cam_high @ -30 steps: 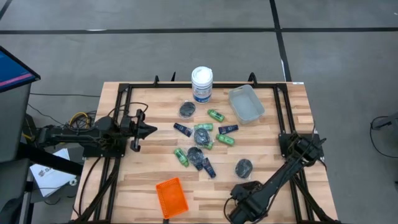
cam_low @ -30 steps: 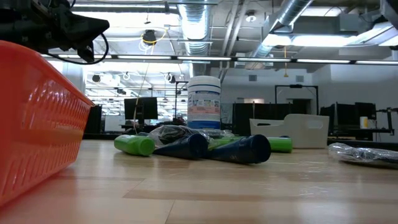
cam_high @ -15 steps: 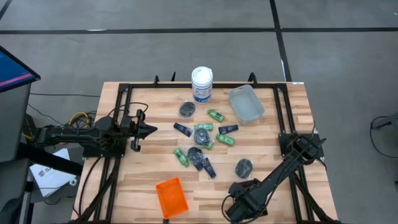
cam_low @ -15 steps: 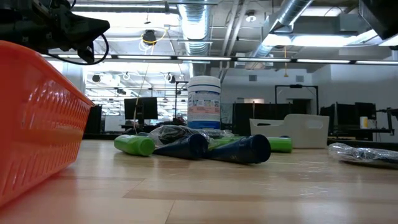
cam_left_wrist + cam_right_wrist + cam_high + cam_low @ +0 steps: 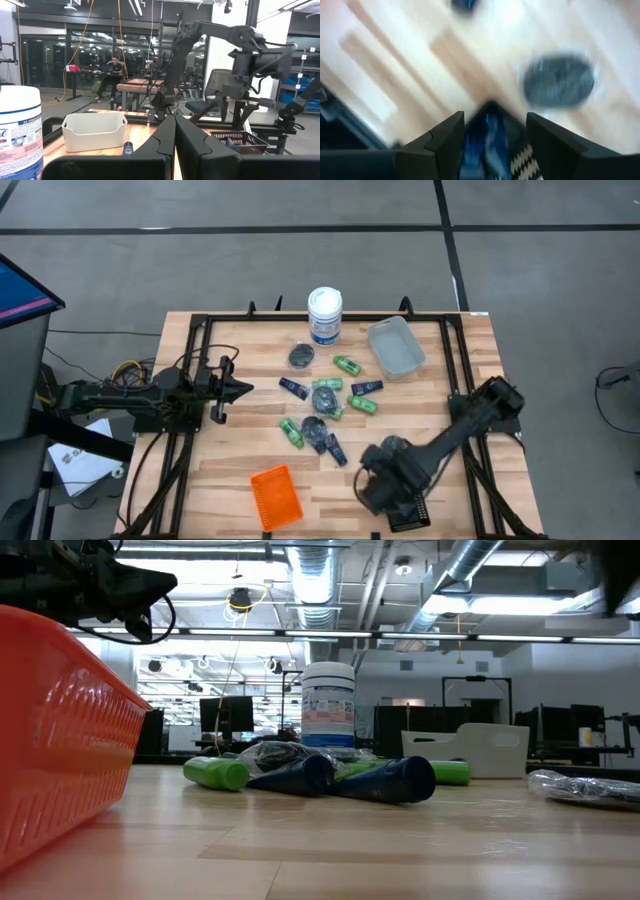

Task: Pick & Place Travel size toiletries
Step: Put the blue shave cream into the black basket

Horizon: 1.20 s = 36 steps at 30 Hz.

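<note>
Right end effector [image 5: 495,131]: fingers spread, nothing gripped between them; below the gap a dark blue shape with a black-and-white pattern, too blurred to name. It sits over the front right of the worktop [image 5: 470,340]; in the high view the right end effector [image 5: 385,485] and its arm cover the spot just beyond it. A round dark grey puck [image 5: 559,80] in clear wrap lies on the wood ahead of the fingers, not touched.

Left end effector [image 5: 174,131]: fingers pressed together, empty, parked at the left edge of the worktop, pointing across it.

Remaining travel size toiletries cluster mid-worktop: green bottles [image 5: 347,365], dark blue tubes [image 5: 293,388], three more wrapped pucks [image 5: 300,357], several touching or overlapping. Orange tray [image 5: 275,496] near the front edge, clear bin [image 5: 395,346] and white canister [image 5: 324,314] toward the back.

Risks, as judged:
- Wrap on the puck looks slick and loose; fingers may pinch film only and drop the piece.
- Puck is flat to the wood, so a shallow approach could push it rather than take it.
- Crowded cluster: a reach there may knock neighbours or roll the bottles.
</note>
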Available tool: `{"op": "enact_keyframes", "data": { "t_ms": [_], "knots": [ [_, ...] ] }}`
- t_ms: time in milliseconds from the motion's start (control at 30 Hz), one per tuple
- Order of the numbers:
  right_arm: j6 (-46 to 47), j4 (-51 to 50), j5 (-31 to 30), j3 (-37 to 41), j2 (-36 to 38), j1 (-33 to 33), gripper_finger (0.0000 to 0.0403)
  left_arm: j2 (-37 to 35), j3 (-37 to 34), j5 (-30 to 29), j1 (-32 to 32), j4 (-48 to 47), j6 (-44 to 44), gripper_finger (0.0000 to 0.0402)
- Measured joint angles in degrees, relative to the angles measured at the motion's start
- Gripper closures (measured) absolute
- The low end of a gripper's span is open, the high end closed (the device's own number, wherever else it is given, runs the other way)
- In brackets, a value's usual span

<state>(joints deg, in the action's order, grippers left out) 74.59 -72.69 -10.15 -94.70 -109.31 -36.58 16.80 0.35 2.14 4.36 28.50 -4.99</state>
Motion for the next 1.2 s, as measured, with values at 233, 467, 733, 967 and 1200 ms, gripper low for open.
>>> {"op": "enact_keyframes", "data": {
  "t_ms": [233,467,733,967,1200],
  "knots": [
    [-16.6,9.4,-0.3,0.0,-3.4,8.8,0.0196,0.1,0.0,0.0,0.0,0.0,0.0,0.0401],
    [-23.1,14.3,2.7,0.0,-5.4,15.2,0.0155,0.2,0.0,0.0,0.0,0.0,0.0,0.0401],
    [-23.6,14.5,2.8,0.0,-5.7,17.3,0.0138,0.2,0.0,0.0,0.0,0.1,0.0,0.0401],
    [-24.4,16.5,5.4,0.0,-10.4,17.7,0.0138,0.2,0.0,0.0,0.0,0.5,0.0,0.0401],
    [-25.5,20.5,8.9,-0.3,-13.8,18.0,0.0138,1.6,0.0,0.0,0.0,1.3,0.0,0.0401]
  ]
}}
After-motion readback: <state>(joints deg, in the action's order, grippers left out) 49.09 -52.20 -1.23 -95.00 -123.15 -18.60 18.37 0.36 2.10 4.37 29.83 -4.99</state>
